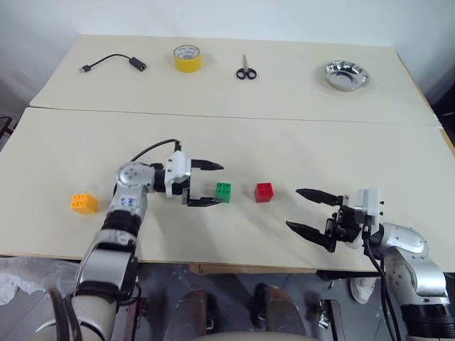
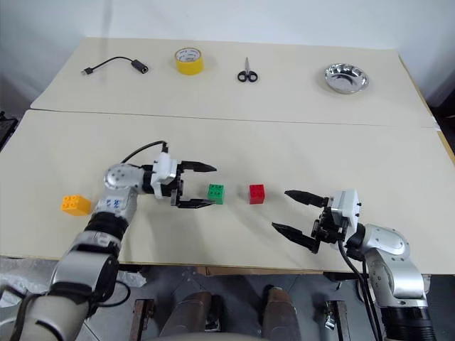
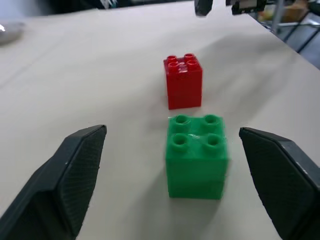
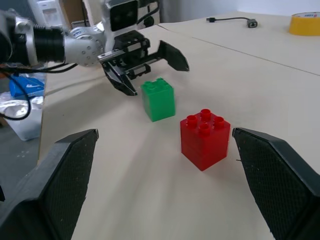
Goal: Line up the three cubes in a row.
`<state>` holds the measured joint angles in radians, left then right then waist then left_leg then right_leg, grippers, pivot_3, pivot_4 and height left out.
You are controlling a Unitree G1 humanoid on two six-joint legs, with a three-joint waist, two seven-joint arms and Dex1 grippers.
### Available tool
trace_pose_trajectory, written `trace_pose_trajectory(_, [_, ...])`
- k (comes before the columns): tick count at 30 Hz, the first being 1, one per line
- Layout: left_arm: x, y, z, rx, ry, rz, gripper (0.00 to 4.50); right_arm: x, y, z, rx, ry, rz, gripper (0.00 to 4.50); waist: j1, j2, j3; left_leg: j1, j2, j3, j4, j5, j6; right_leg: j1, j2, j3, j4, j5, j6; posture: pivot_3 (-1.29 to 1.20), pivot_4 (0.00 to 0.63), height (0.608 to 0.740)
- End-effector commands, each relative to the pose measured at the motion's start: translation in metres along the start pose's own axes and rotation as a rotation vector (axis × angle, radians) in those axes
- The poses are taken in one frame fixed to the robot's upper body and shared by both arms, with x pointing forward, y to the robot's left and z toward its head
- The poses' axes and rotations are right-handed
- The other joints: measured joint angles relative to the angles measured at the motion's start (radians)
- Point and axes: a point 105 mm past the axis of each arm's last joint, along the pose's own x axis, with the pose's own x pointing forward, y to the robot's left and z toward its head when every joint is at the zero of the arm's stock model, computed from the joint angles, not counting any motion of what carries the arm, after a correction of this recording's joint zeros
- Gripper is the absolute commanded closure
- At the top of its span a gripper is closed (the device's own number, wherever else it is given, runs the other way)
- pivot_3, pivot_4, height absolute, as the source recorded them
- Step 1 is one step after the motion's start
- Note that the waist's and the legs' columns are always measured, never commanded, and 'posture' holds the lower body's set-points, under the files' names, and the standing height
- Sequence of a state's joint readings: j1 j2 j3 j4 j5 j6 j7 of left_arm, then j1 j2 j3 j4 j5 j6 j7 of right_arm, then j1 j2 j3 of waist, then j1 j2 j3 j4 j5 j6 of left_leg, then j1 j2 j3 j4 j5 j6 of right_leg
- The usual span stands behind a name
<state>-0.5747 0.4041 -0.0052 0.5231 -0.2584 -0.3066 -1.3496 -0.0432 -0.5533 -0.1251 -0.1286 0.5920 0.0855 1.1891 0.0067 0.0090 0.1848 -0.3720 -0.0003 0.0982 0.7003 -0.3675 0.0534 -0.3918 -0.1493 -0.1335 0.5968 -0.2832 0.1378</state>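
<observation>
A green cube stands on the near table with a red cube a short gap to its right. The orange-yellow cube sits far off to the left near the front edge. My left gripper is open, its fingers just left of the green cube and not touching it; the cube stands free between the two pads. My right gripper is open to the right of the red cube, clear of it.
On the far table lie a black cable adapter, a yellow tape roll, scissors and a metal bowl. A seam joins the two tables.
</observation>
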Motion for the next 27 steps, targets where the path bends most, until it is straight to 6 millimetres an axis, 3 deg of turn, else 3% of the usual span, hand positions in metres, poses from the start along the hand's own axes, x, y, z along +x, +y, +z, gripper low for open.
trace_pose_trajectory(1, [-0.022,-0.015,0.015,0.017,-0.003,0.160,0.06,0.014,0.005,0.024,-0.070,-0.119,0.077,0.00,-0.010,0.000,0.000,0.000,0.000,0.000,0.000,0.000,0.000,0.000,0.000,0.000,0.000,0.000,0.000,0.00,0.150,0.740])
trace_pose_trajectory(10, [-0.094,-0.031,0.020,0.025,-0.004,0.894,0.06,0.035,0.014,0.033,-0.133,-0.149,0.190,0.00,0.007,0.000,0.000,0.002,-0.001,-0.004,0.002,-0.001,0.001,0.003,-0.003,0.001,0.000,0.000,0.000,0.00,0.150,0.740])
trace_pose_trajectory(14, [-0.108,-0.085,-0.003,-0.121,0.081,1.011,0.06,0.042,0.020,0.030,-0.160,-0.133,0.251,0.00,-0.004,-0.001,0.000,0.002,-0.001,-0.003,0.000,-0.001,0.000,0.003,-0.003,0.001,-0.002,0.000,0.000,0.00,0.150,0.740])
trace_pose_trajectory(18, [-0.127,-0.109,-0.005,-0.201,0.087,1.214,0.06,0.044,0.023,0.027,-0.159,-0.124,0.277,0.00,0.000,-0.002,0.000,0.002,0.000,-0.003,0.000,-0.001,0.000,0.004,-0.002,0.000,-0.003,0.000,0.000,0.00,0.150,0.740])
trace_pose_trajectory(27, [-0.222,-0.179,-0.020,-0.330,0.212,1.842,0.06,0.047,0.019,0.020,-0.158,-0.102,0.276,0.00,-0.016,-0.003,-0.001,0.002,0.001,0.002,0.000,-0.007,0.002,0.002,-0.003,0.003,-0.005,0.000,-0.001,0.00,0.150,0.740])
